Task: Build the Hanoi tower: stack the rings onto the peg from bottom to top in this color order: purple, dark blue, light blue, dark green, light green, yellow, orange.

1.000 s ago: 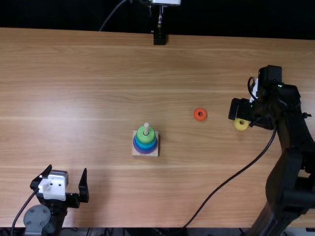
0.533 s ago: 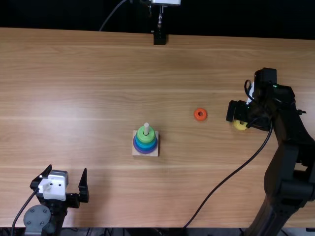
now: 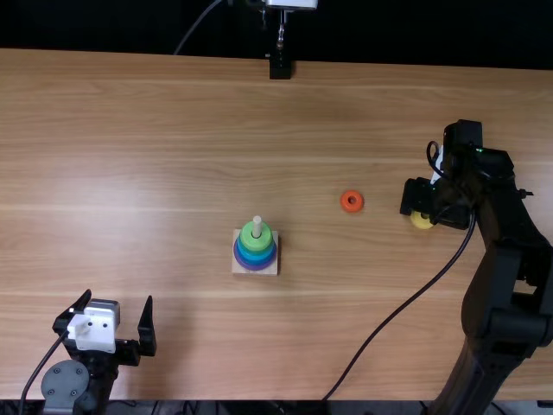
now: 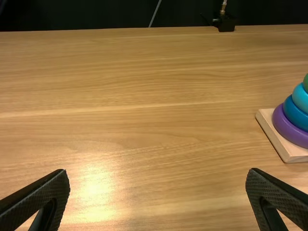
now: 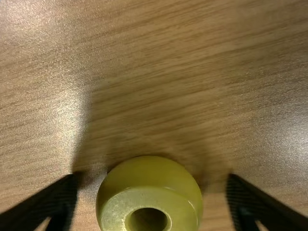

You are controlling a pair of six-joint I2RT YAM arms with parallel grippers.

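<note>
In the top view my left gripper [image 3: 118,322] stands open at the lower left; in the left wrist view the left gripper [image 4: 158,185] has nothing between its fingers. My right gripper [image 3: 418,210] is over the yellow ring [image 3: 421,220] at the right. In the right wrist view the right gripper [image 5: 153,185] is open, its fingers on either side of the yellow ring [image 5: 150,185], apart from it. The peg [image 3: 257,225] holds a stack with the light green ring [image 3: 257,239] on top of blue and purple ones. The orange ring [image 3: 352,201] lies flat between stack and right gripper.
The peg's square wooden base [image 3: 256,270] is near the table's middle. A thin black cable [image 3: 390,320] hangs from the right arm across the table's right half. A black stand [image 3: 281,66] is at the far edge.
The right arm has shifted slightly left and toward the near edge, and its gripper now covers more of the yellow ring. The left arm has kept still.
</note>
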